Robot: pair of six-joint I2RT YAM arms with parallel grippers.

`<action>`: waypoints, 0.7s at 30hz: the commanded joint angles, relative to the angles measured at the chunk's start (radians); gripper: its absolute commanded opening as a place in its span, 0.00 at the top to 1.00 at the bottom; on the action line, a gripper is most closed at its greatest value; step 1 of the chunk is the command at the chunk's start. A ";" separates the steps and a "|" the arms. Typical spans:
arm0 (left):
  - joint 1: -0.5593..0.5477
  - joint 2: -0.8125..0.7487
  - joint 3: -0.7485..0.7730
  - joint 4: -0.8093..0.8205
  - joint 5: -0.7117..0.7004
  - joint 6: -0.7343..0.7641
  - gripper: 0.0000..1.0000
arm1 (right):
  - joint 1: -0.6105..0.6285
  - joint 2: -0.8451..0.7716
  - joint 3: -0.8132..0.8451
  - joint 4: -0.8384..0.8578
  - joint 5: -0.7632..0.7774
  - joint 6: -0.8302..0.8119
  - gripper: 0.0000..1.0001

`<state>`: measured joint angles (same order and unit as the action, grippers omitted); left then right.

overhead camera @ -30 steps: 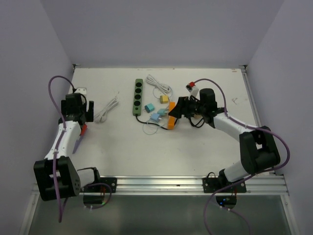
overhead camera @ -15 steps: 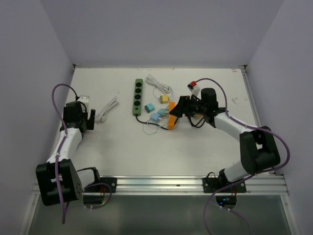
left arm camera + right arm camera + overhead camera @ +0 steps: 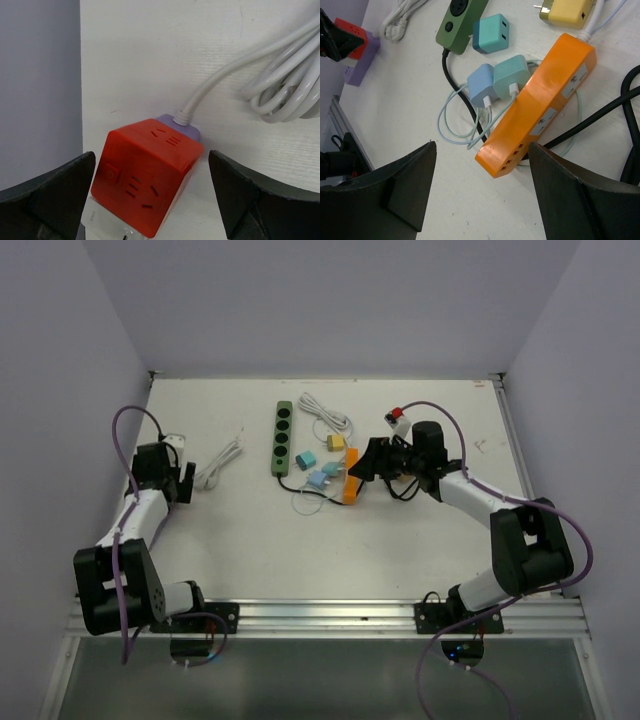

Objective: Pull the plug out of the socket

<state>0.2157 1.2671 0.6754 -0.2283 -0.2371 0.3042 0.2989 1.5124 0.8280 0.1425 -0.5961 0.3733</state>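
The dark-green power strip lies at the middle back, its black cord running toward me; its near end shows in the right wrist view. A teal cube plug sits against its near end; I cannot tell whether it is plugged in. My left gripper is open at the left wall, its jaws on either side of a red cube socket, not touching it. My right gripper is open over the near end of the orange strip.
Beside the orange strip lie a light-blue plug and a mint plug with thin pale cables. A yellow plug and white cord coils lie behind. Another white cord lies by the left gripper. A thick black cable runs right.
My left gripper has come lower over the red cube, which now hides under it in the top view. The right arm has barely moved.
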 commanded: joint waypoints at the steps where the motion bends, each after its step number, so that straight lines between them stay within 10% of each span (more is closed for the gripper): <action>1: 0.008 0.037 0.041 0.012 0.051 0.013 0.02 | -0.006 -0.017 -0.003 0.023 -0.007 -0.007 0.22; 21: 0.007 -0.054 0.013 0.001 0.160 0.007 0.15 | -0.014 -0.044 -0.009 -0.023 0.041 -0.031 0.22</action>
<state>0.2195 1.1969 0.6724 -0.2428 -0.1059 0.3069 0.2913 1.5097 0.8257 0.1246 -0.5694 0.3637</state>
